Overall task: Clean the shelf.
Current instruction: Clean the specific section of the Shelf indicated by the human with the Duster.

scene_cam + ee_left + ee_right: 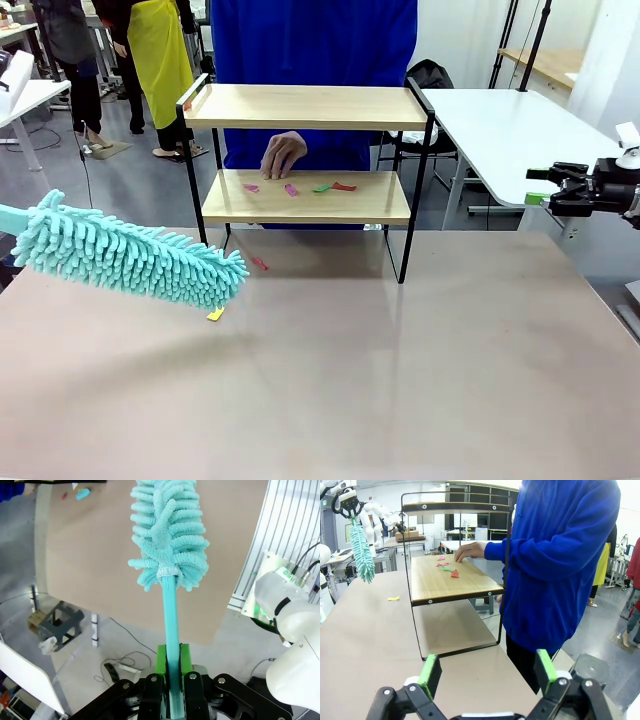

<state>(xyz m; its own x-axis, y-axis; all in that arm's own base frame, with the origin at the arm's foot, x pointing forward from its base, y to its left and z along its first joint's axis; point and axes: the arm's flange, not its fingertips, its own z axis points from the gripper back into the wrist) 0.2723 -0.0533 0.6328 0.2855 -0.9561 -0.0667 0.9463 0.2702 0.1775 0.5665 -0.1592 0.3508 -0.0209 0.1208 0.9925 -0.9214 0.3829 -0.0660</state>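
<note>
Your left gripper (171, 655) has its jaws clenched on the teal fluffy duster (130, 258), whose handle is cut off at the front view's left edge. Your right gripper (488, 671) has its jaws released. The two-tier wooden black-framed shelf (305, 108) stands on the far side of the bench (400, 380).

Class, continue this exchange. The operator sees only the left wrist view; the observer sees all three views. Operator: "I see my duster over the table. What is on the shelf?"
Observer: Small pink, green and red scraps lie on the lower board of the shelf.
Operator: Is anyone near them?
Observer: A person's hand reaches onto that board, just beside the scraps.
Operator: Where is the right gripper?
Observer: The right gripper is open and holds nothing, off to the right of the shelf.
</note>
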